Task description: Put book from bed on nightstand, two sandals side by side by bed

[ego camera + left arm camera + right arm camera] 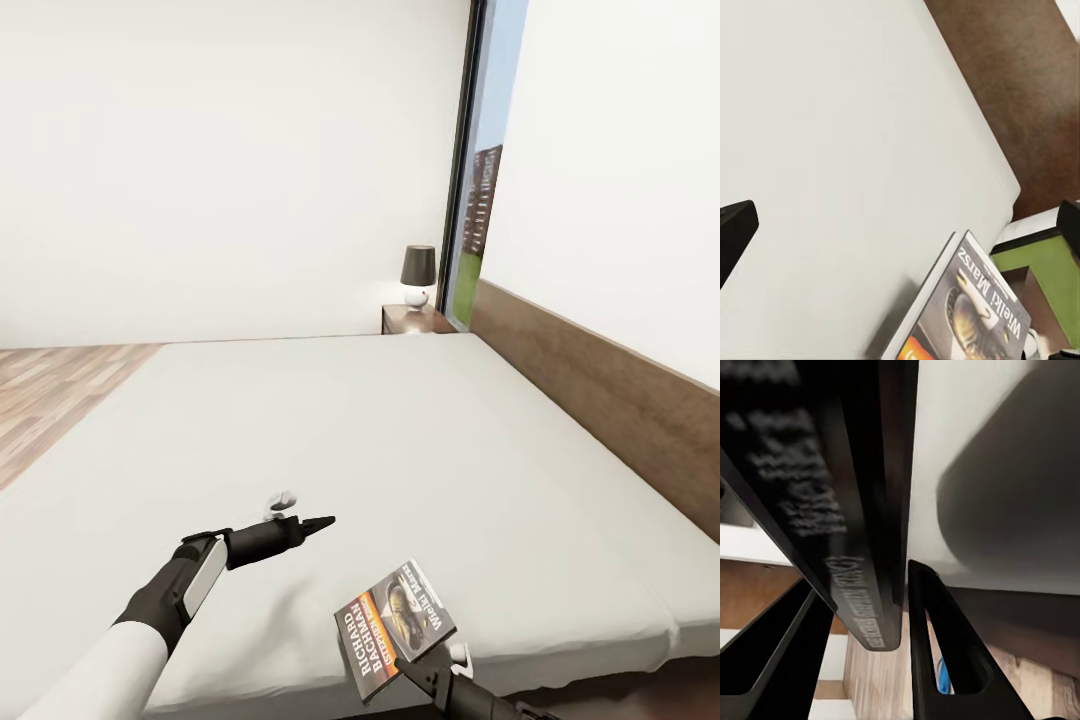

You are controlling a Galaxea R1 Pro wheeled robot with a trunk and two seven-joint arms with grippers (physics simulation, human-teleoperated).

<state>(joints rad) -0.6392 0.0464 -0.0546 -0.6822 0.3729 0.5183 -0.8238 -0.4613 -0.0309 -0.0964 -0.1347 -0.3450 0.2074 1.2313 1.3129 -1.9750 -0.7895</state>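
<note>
Book (394, 628): nearest the head camera, pinched at its lower corner by the right claw (425, 668) and lifted off the bed, tilted, cover up; white "RICHARD BACHMAN" lettering, an orange band and a pale picture show. In the right wrist view the book's (847, 502) dark edge sits between the two black fingers (941, 660).
Right claw: clenched on the book, at the near edge of the mattress.
Left claw (318, 523): hovers over the mattress, up and to the left of the book, apart from it, pointing toward the headboard side. Whether it is released or clenched cannot be told; nothing is seen in it. In the left wrist view the book (975, 311) lies just ahead of it.
Bed (380, 430): wide off-white mattress beneath both claws.
Headboard (610, 400): brown wood, along the bed's right side.
Nightstand (412, 319): far beyond both claws, at the bed's far corner by the window (480, 170).
Lamp (418, 275): dark shade, white base, on the nightstand.
Floor (50, 390): wood planks, left of the bed.
</note>
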